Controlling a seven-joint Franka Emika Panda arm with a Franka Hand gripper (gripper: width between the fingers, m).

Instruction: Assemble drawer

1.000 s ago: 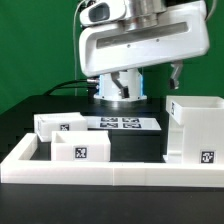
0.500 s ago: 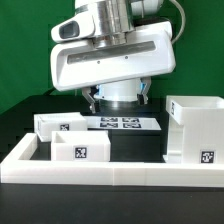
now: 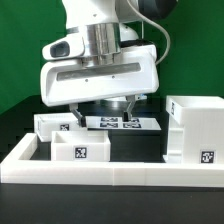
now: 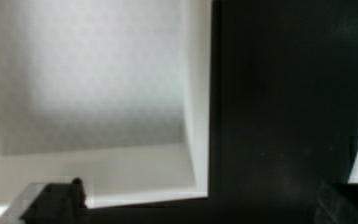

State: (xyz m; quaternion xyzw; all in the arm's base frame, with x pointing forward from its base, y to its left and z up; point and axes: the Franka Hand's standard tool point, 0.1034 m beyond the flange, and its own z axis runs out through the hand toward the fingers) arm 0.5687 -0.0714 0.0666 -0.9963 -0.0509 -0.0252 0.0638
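Drawer bits are all seen loose on the black table, nothing slotted together yet. The drawer case is parked at the exterior view's right, open side turned up, with a tag on its near face. Over at the exterior view's left, two small trays are set close together: the far tray and the near tray, each with a tag on its near wall. The marker board is laid flat further back, between the trays and the case. Everything is fenced in along the near edge by the low white rim.

The gripper is hung low above the right side of the near tray, and part of the marker board is hidden by it. Its fingers are spread wide and nothing is held between them. In the wrist view both dark fingertips are caught, with a white tray-like part seen from above beside bare black table.
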